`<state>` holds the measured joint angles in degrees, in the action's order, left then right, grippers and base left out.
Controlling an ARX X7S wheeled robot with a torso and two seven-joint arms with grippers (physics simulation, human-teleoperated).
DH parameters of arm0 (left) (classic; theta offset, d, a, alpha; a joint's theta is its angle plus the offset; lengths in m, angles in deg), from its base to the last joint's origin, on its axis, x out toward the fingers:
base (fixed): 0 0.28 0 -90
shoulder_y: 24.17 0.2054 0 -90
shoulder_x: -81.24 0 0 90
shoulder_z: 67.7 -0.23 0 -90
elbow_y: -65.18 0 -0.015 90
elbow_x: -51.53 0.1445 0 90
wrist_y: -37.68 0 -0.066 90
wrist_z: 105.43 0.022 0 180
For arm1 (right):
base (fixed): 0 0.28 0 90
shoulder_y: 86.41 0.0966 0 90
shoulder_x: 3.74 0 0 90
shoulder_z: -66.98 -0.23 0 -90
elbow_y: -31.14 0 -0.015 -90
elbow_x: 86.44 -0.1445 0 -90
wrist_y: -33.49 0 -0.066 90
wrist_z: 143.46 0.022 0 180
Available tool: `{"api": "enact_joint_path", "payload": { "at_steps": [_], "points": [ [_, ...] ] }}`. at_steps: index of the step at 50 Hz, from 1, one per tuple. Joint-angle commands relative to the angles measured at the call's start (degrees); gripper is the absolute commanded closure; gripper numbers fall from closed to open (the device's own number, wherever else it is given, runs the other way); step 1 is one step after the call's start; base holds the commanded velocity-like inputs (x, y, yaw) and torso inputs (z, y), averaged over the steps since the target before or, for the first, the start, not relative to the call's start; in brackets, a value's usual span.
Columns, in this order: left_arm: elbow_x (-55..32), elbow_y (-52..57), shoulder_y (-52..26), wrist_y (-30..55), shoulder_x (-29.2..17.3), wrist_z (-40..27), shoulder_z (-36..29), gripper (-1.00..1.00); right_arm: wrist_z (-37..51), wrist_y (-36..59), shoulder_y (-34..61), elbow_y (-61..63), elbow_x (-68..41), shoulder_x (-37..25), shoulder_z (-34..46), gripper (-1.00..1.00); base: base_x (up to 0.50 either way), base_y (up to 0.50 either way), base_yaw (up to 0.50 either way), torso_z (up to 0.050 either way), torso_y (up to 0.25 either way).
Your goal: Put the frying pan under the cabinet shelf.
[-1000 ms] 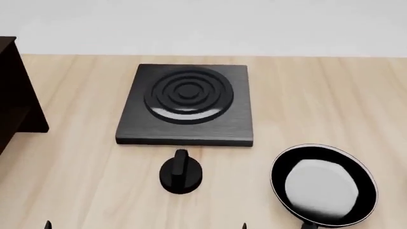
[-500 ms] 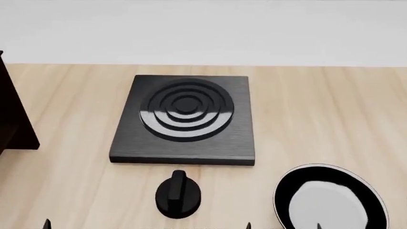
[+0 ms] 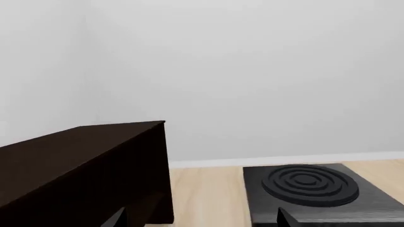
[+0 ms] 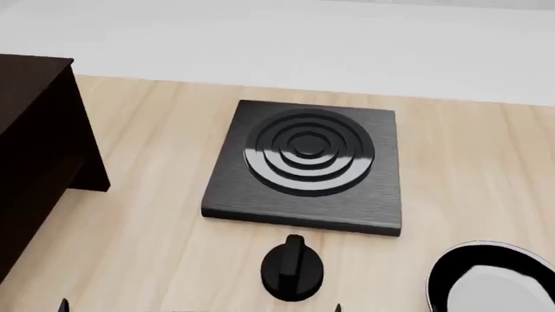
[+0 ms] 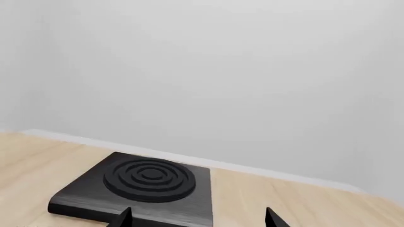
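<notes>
The frying pan point(image 4: 496, 281), black with a pale grey base and light rim, lies on the wooden floor at the head view's lower right; it is cut off by the frame and its handle is out of view. The cabinet shelf point(image 4: 35, 153), very dark brown, stands at the far left and also shows in the left wrist view point(image 3: 82, 170). My left gripper point(image 3: 200, 218) is open and empty, low between the cabinet and the burner plate. My right gripper point(image 5: 197, 218) is open and empty, facing the burner plate. Neither wrist view shows the pan.
A square black burner plate point(image 4: 308, 162) with concentric rings lies mid-floor; it also shows in the left wrist view point(image 3: 315, 189) and the right wrist view point(image 5: 145, 182). A small round black knob point(image 4: 293, 270) sits just in front of it. A white wall runs behind.
The head view has swung left: burner plate and knob shifted right, more of the cabinet shelf shows, and the frying pan slid toward the lower right corner.
</notes>
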<state>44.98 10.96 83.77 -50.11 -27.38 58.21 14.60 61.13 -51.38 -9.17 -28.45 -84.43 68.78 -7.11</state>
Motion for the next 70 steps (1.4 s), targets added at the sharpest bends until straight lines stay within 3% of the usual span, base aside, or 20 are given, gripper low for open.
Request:
{"api": "enact_joint_path", "payload": {
  "at_steps": [1,23,40,43,46,48,49,50,52,56,62,67,70],
  "points": [
    [-0.11,0.3,0.43,-0.04,-0.34,-0.45,-0.05,-1.0,0.38,-0.22,-0.29,-0.06,0.04,-0.32,0.39,-1.0,0.0,0.0,0.5,0.0,0.0],
    [-0.4,0.74,0.01,0.5,-0.8,-1.01,-0.34,-1.0,0.55,1.08,0.27,0.74,0.22,-0.8,1.36,-1.0,0.0,0.0,0.5,0.0,0.0],
    [-2.74,1.42,0.19,0.98,-1.02,-1.68,0.97,-1.0,0.34,1.72,0.81,-0.14,-0.82,-1.03,1.63,-1.0,0.0,0.0,0.01,0.0,0.0],
    [-4.42,6.69,1.0,2.32,-2.4,-2.89,4.45,-1.0,1.05,2.09,-0.79,3.49,-1.29,-1.94,-0.05,-1.0,0.0,0.0,0.0,0.0,0.0],
    [-10.87,15.78,2.43,5.86,-5.42,-4.81,12.44,-1.0,1.78,5.95,-2.06,9.71,-0.12,-3.08,-1.43,-1.0,0.0,0.0,0.0,0.0,0.0],
    [-8.86,23.02,4.93,3.99,-5.99,-7.07,17.73,-1.0,1.96,6.58,-2.52,11.81,0.3,-3.52,-1.78,-1.0,0.0,0.0,0.0,0.0,0.0],
    [-6.81,24.2,7.28,-0.7,-8.35,-11.2,19.01,-1.0,1.99,6.49,-2.67,12.08,0.76,-3.74,-1.64,-1.0,0.0,0.0,0.0,0.0,0.0],
    [-3.56,24.21,12.44,-9.3,-13.29,-17.63,19.93,-1.0,2.24,6.54,-2.8,12.51,0.89,-3.7,-1.78,-1.0,0.0,0.0,0.0,0.0,0.0],
    [-1.28,24.21,19.57,-17.46,-23.91,-31.31,20.51,-1.0,2.37,5.7,-2.98,11.98,0.85,-3.86,-1.96,-1.0,0.0,0.0,0.0,0.0,0.0],
    [0.54,24.21,22.72,-17.99,-40.53,-49.52,16.51,-1.0,2.53,5.78,-2.75,11.86,1.03,-3.9,-1.96,-1.0,0.0,0.0,0.0,0.0,0.0],
    [2.77,24.21,26.15,-18.61,-59.06,-69.57,13.55,-1.0,2.74,6.62,-2.68,12.52,1.82,-3.86,-1.42,-1.0,0.0,0.0,0.0,0.0,0.0],
    [3.45,24.21,26.54,-18.43,-62.28,-73.27,12.73,-1.0,2.95,5.91,-3.36,12.78,2.21,-4.1,-1.11,-1.0,0.0,0.0,0.0,0.002,-0.165],
    [5.91,24.2,26.75,-18.69,-58.7,-70.81,11.3,-1.0,2.99,5.42,-3.4,12.37,1.93,-4.14,-1.14,-1.0,0.0,0.0,0.0,0.004,-0.25]
  ]
}}
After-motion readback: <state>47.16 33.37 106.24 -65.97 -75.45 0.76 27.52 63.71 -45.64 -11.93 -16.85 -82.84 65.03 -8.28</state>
